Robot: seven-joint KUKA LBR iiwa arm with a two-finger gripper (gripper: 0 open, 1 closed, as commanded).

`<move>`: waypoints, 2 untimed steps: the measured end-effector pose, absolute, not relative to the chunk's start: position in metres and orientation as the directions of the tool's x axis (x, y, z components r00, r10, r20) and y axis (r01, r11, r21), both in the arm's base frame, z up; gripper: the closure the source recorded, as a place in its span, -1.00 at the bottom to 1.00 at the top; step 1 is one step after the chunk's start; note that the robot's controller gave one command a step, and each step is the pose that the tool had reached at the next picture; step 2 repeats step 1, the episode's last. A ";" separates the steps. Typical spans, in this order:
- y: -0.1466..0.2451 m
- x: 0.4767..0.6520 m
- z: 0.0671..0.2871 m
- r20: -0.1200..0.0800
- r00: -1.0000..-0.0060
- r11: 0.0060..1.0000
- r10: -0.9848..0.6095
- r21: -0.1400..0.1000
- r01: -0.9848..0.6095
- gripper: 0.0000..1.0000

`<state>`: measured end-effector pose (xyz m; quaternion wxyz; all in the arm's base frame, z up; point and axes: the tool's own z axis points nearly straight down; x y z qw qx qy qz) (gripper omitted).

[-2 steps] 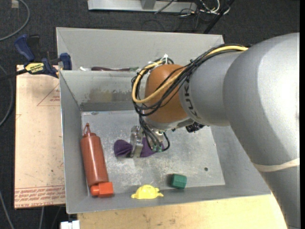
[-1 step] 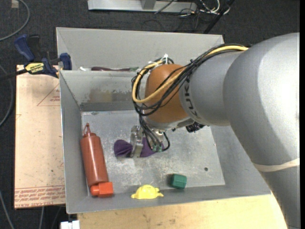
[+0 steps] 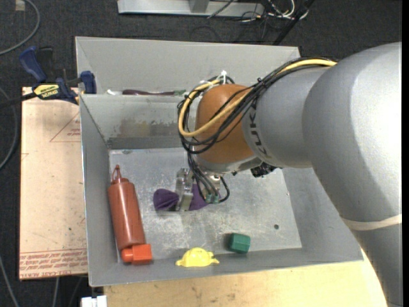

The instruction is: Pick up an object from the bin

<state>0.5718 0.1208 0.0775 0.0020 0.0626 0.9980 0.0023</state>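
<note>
My gripper (image 3: 187,196) hangs low in the middle of the bin, its fingers down on a purple crumpled thing (image 3: 167,200) that lies on the bin floor. The purple thing spreads to the left and right of the fingers, which stand over its middle. Whether the fingers pinch it I cannot make out. To the left, along the bin's left wall, lies a long reddish-orange bottle (image 3: 124,216) with an orange cap towards the front.
A small green block (image 3: 239,242) and a yellow flat thing (image 3: 196,258) lie near the front wall, to the right of the bottle's cap. The arm with its orange cover and cables hangs over the bin's back right part.
</note>
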 end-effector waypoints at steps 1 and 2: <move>0.121 0.572 0.094 -0.006 -0.992 0.992 0.125 0.006 0.125 1.00; 0.121 0.572 0.094 -0.006 -0.992 0.992 0.125 0.006 0.125 1.00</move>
